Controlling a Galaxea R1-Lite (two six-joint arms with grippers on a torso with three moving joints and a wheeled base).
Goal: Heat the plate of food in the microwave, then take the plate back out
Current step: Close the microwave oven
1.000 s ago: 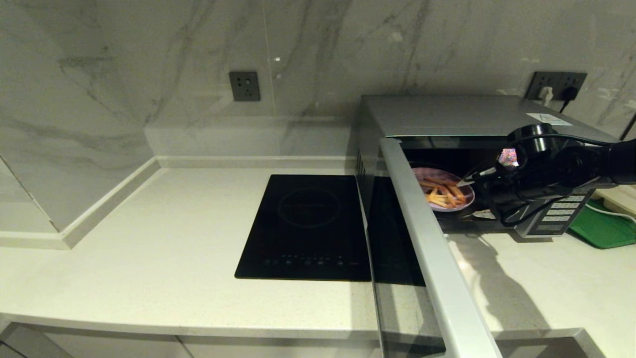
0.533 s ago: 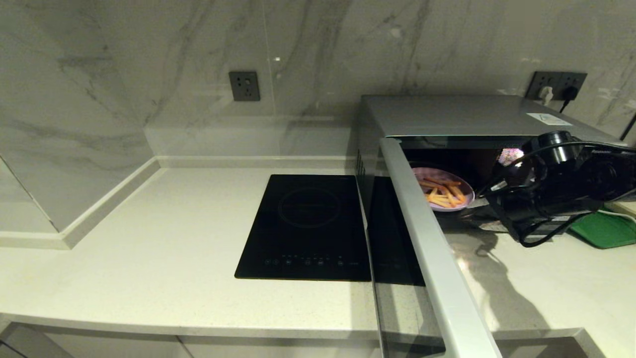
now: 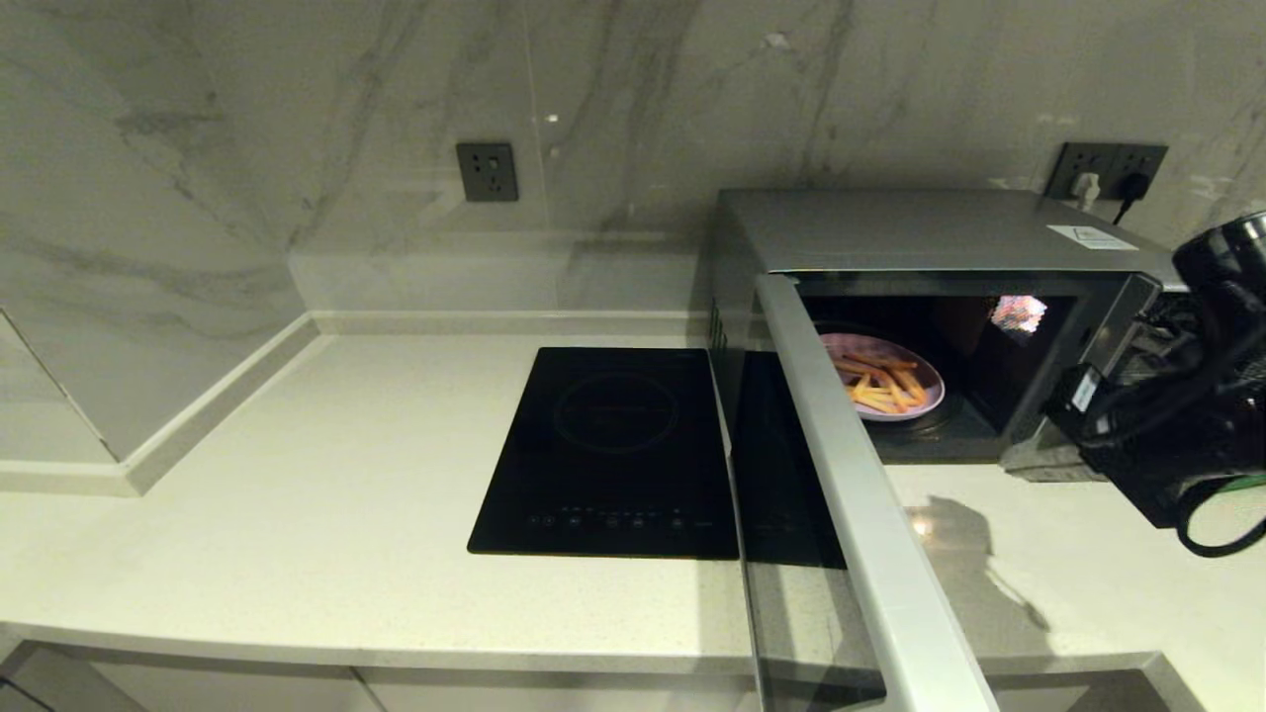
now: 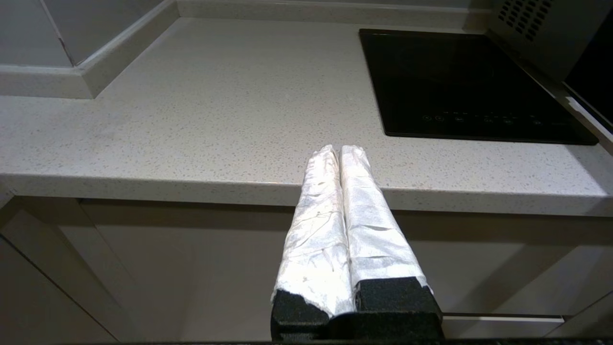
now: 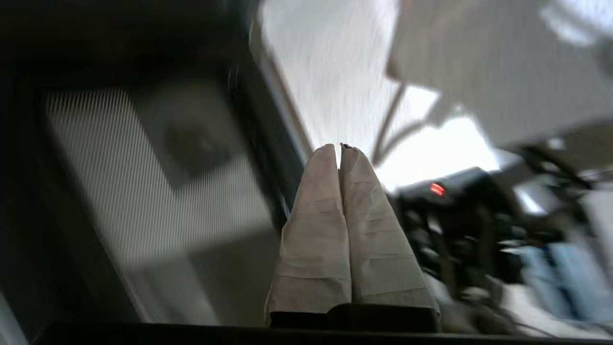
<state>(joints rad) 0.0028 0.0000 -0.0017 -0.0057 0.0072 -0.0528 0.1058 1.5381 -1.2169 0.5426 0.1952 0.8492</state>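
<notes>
Plate of food [image 3: 883, 377] seen inside the microwave [image 3: 930, 232], door swung open, right gripper [image 5: 341, 148] fingers pressed together, empty, left gripper [image 4: 340, 149] closed, parked before the worktop [image 4: 215, 110]

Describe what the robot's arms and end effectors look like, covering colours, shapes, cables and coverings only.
Both end effectors have two long tapered fingers wrapped in crinkled white tape on black bases: the left end effector and the right end effector. The right arm is bulky, glossy black, with looping black cables and a small white label. The left arm itself is out of view.

microwave [image 3: 920, 232] mouth unobstructed, open door [image 3: 851, 475] flanking
</notes>
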